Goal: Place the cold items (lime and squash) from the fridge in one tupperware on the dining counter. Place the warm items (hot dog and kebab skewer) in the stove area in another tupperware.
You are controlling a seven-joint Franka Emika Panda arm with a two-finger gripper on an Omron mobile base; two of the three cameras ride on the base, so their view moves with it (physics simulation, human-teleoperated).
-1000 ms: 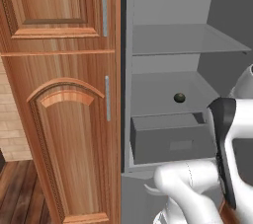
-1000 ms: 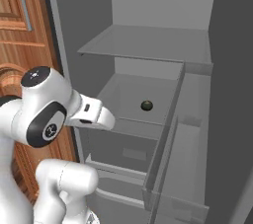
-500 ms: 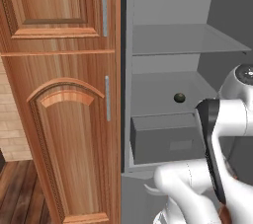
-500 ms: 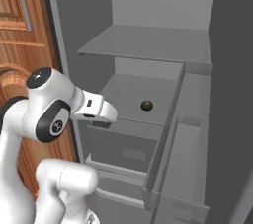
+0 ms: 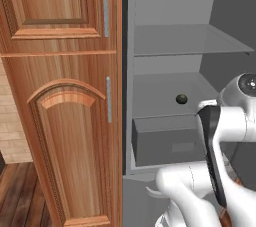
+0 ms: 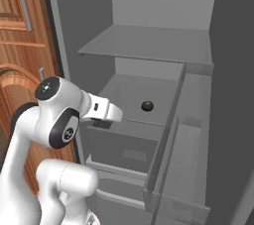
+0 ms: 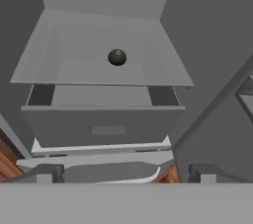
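The lime (image 7: 117,57) is a small dark green ball lying alone on the middle fridge shelf (image 7: 74,72), a little toward its front. The base views show the lime (image 5: 181,99) (image 6: 147,105) there too. My gripper (image 7: 126,173) is open, its two dark fingertips (image 7: 49,172) wide apart with nothing between them. It hovers in front of the fridge, short of the shelf and looking down onto it. My white hand (image 6: 101,110) sits at the shelf's front left corner. The squash, hot dog, kebab skewer and tupperware are out of view.
A closed grey drawer (image 5: 167,143) sits under the lime's shelf and a glass shelf (image 6: 149,43) above it. Wooden cabinet doors (image 5: 65,121) stand to the left of the fridge. The open fridge door with its bins (image 6: 188,169) is on the right.
The arm has swung toward the fridge, carrying the hand forward to the front of the middle shelf. The lime has not moved and the jaws have stayed open.
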